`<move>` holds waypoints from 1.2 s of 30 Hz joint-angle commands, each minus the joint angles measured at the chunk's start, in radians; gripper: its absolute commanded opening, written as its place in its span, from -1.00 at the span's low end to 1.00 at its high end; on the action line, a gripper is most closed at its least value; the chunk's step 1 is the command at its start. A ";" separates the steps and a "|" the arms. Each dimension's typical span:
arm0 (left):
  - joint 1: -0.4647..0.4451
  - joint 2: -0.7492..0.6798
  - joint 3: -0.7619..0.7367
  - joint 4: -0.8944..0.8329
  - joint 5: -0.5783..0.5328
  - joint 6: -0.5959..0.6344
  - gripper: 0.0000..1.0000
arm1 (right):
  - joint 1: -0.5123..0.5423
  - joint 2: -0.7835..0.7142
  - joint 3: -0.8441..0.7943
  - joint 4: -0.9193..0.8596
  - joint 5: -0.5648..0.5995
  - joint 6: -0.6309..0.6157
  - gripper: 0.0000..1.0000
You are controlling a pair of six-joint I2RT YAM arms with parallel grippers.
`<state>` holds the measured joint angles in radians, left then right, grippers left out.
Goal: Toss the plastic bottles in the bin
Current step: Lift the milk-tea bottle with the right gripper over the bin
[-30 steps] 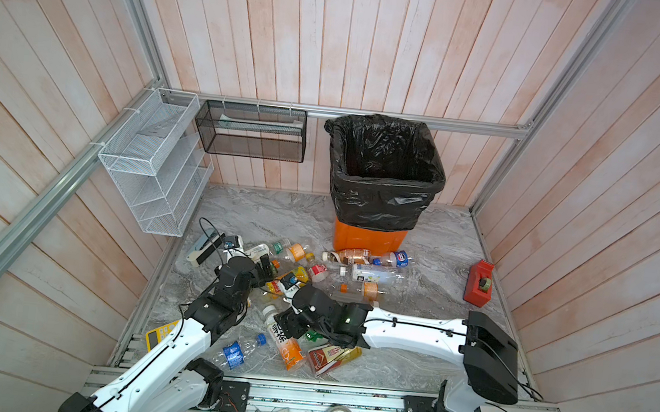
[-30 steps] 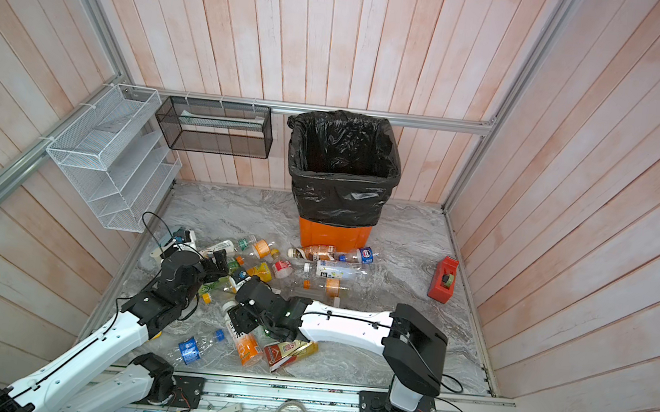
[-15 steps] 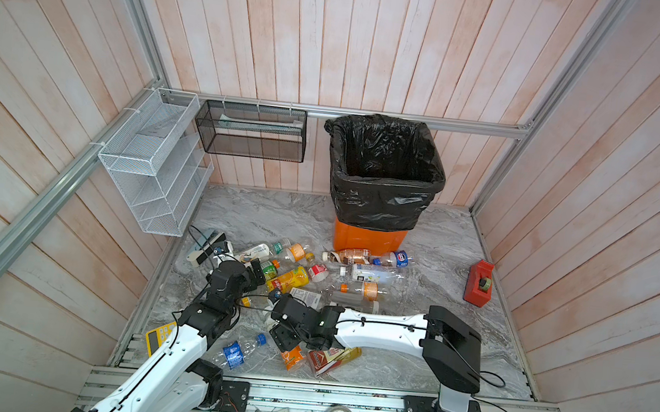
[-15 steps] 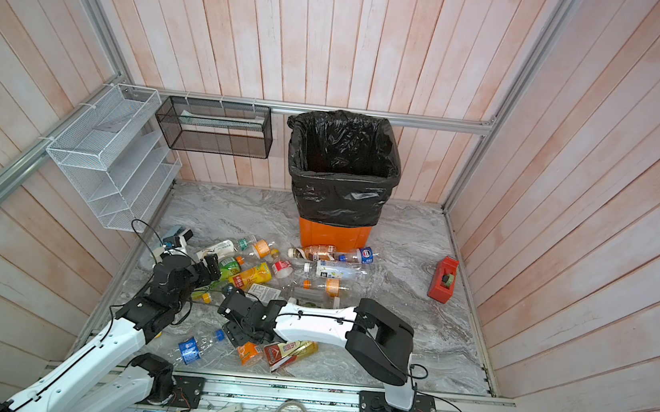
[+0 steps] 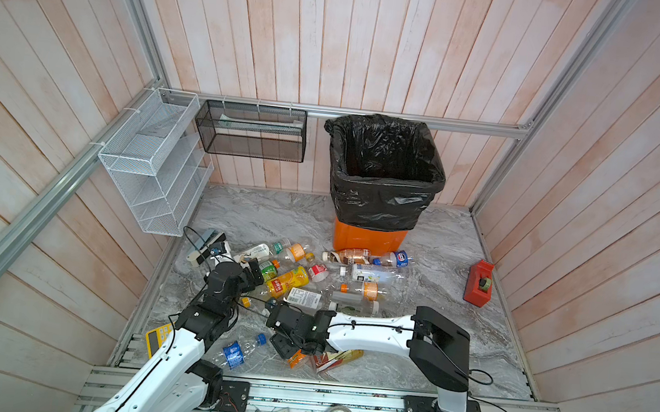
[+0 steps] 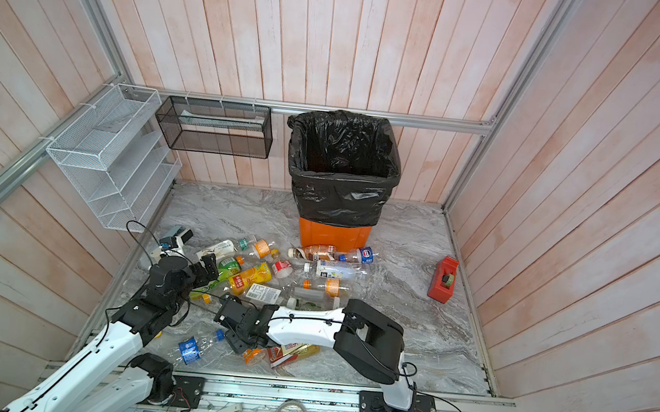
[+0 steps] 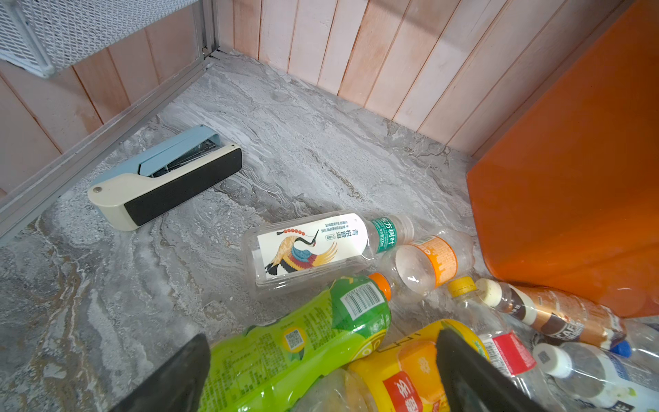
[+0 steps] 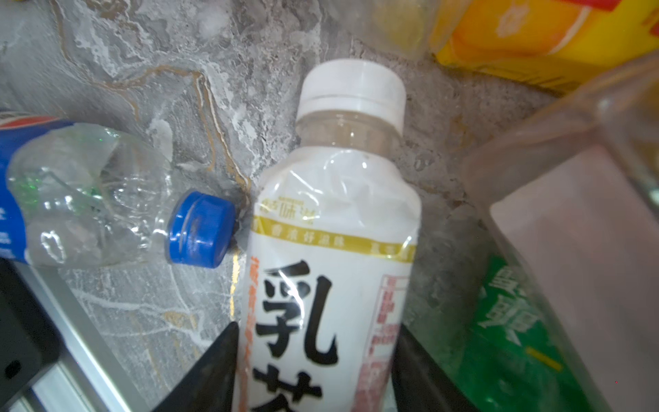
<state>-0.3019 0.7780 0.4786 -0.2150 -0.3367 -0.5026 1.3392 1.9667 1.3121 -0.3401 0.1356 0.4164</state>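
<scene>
Right gripper: the jaws have narrowed over the last second and now bracket the white-capped bottle across its label. Both fingers appear to press its sides (contact looks real, but how firm the hold is cannot be confirmed). The bottle lies flat on the floor near the front rail, its shoulder just beside a crushed blue-capped bottle. In the same interval the right arm has stayed close to this near-edge position. In both top views the gripper body hides the bottle.

Left gripper: fully spread, unchanged, low over the green bottle and the yellow bottle, gripping neither.

The other plastic bottles lie scattered before the bin, which stands at the back wall, well apart from the grasp.

Assessment: the pick phase is ending. The next step requires a lift clear of neighbouring bottles, then a long carry to the bin. The thin wall may buckle or slip.
</scene>
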 commanded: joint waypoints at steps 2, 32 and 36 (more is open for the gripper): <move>0.005 -0.012 -0.018 -0.017 0.007 -0.007 0.99 | 0.002 -0.003 0.007 0.017 -0.015 0.001 0.15; 0.003 -0.097 -0.034 0.072 0.143 0.051 0.99 | -0.005 -0.790 -0.455 0.610 0.467 -0.331 -0.06; -0.030 -0.086 -0.025 0.071 0.136 0.065 0.99 | -0.061 -0.915 -0.468 0.680 0.488 -0.484 -0.05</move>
<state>-0.3111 0.6918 0.4564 -0.1684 -0.2207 -0.4671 1.3121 1.1145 0.8482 0.2192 0.5320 0.0841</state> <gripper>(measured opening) 0.997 0.478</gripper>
